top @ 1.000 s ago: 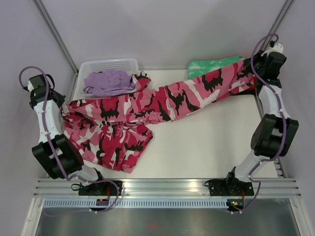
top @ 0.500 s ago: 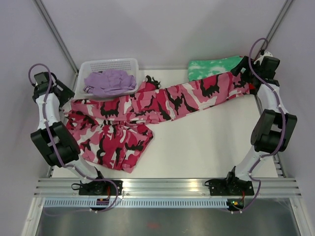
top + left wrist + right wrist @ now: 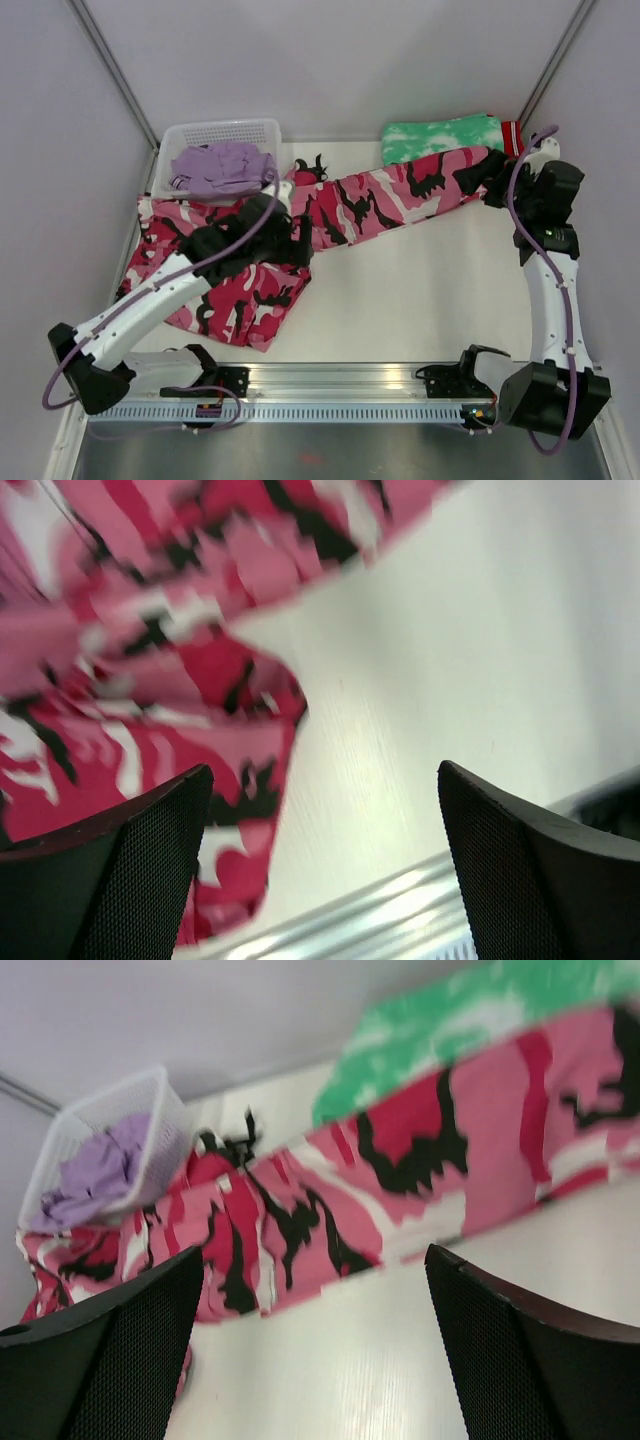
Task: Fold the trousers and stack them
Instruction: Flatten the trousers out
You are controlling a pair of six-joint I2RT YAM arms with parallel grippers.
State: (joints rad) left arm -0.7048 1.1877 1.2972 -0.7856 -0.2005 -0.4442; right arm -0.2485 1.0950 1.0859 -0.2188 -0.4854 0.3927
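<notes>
Camouflage trousers (image 3: 390, 195) — beneath left gripper (image 3: 286, 236).

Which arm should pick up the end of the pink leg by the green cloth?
Right, probably. The right gripper, open, sits next to that leg end by the green cloth. The left gripper, open too, hangs over the bunched part, far off.

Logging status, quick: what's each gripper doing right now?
Left gripper: open, holding nothing.
Right gripper: open, holding nothing.
</notes>
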